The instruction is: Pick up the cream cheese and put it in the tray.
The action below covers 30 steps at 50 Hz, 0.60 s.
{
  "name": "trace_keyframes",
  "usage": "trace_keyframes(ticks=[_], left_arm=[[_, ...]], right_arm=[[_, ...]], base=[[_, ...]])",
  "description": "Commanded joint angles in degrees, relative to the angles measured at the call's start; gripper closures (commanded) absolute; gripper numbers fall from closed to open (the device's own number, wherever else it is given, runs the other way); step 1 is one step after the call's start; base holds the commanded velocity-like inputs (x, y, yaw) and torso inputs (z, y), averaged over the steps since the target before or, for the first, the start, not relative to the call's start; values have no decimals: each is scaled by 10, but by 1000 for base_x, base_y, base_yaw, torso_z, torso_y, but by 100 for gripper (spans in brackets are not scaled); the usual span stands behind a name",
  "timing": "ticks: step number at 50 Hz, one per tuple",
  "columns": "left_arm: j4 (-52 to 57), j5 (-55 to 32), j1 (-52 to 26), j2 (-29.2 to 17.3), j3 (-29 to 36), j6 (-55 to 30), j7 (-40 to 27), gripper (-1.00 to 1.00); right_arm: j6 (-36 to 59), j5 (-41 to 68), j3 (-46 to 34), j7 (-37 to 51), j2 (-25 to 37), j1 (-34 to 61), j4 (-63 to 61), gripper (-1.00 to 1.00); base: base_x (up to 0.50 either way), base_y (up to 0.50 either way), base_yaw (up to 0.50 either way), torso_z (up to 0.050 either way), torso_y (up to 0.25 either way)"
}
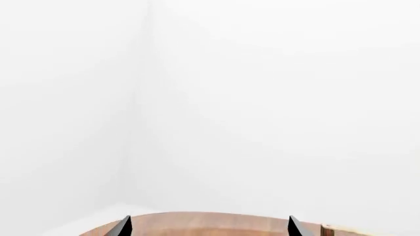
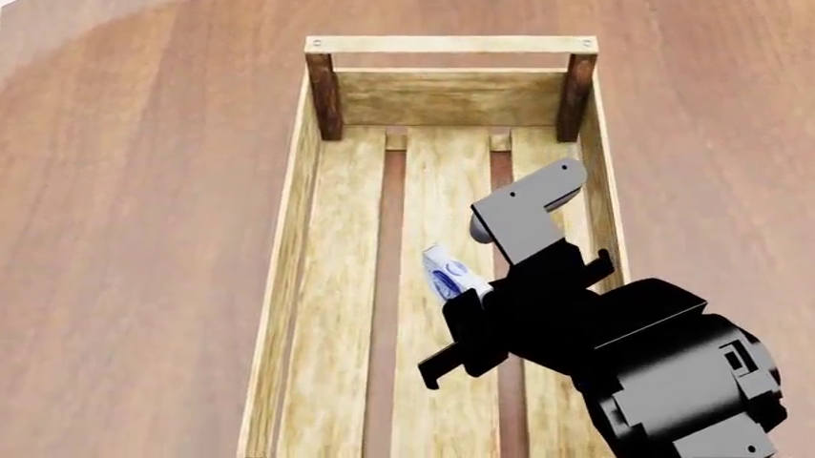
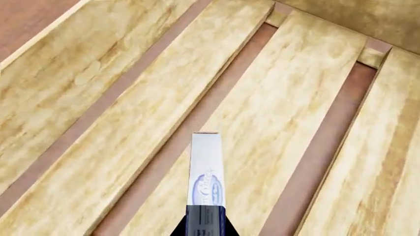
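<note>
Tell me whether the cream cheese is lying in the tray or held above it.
Held above it: the right gripper clamps the cream cheese edge-on over the tray slats.

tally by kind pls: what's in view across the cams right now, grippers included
Cream cheese box: 1
Wooden tray: 1
Wooden table: 1
Grippers: 2, right gripper shut on the cream cheese box, left gripper open
Total: 5

The tray (image 2: 334,286) lies lengthwise on the table (image 2: 140,239), its far end rail at twelve o'clock in the head view. The right gripper (image 2: 461,303) hangs over the tray's middle slats, the cream cheese (image 2: 449,274) between its fingers, above the slats. The right arm enters from five o'clock.
</note>
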Motion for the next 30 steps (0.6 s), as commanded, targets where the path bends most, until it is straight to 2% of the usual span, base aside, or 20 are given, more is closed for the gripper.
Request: trace_keyframes(ticks=[1, 30], left_arm=[[1, -1, 0, -1, 0, 0, -2, -100], [2, -2, 1, -4, 1, 1, -6, -100]], right_arm=[[-4, -5, -2, -4, -3, 6, 6, 100], [-10, -11, -14, -6, -10, 5, 19, 100]], base=[[0, 0, 0, 0, -62], [0, 0, 0, 0, -63]])
